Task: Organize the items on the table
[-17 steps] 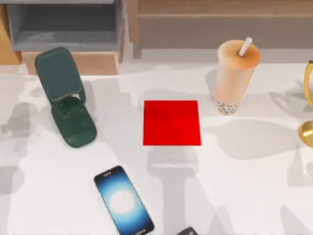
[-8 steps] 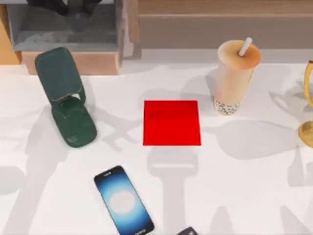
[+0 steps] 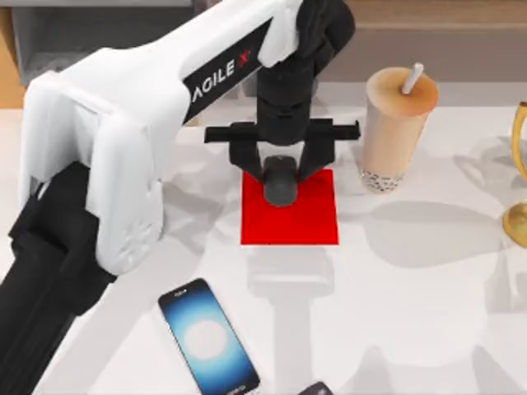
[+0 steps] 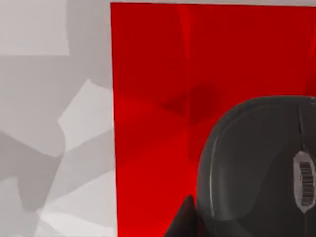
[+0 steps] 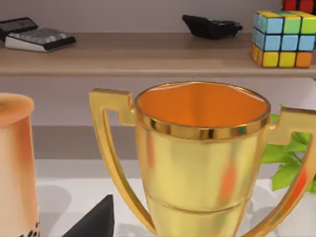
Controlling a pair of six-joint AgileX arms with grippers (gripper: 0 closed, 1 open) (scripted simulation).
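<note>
My left gripper (image 3: 281, 174) reaches in from the left over the red mat (image 3: 309, 222) and is shut on the small dark grey mouse (image 3: 280, 183), one finger on each side. In the left wrist view the mouse (image 4: 256, 168) sits over the red mat (image 4: 148, 98) near one edge. The black smartphone (image 3: 208, 337) with its glowing screen lies flat near the front of the white table (image 3: 412, 313). The peach bubble-tea cup (image 3: 397, 127) with a white straw stands upright to the right of the mat, and the cup (image 5: 15, 163) is also in the right wrist view.
A gold trophy (image 3: 519, 177) stands at the table's right edge; the right wrist view faces the trophy (image 5: 202, 163) closely, with a shelf (image 5: 148, 59) holding a colour cube (image 5: 284, 37) behind. A small dark object (image 3: 315, 388) lies at the front edge. My left arm covers the table's left part.
My left arm has swung into view from the left and now holds the mouse over the red mat. It covers the green stand seen before. Phone and cup have not moved.
</note>
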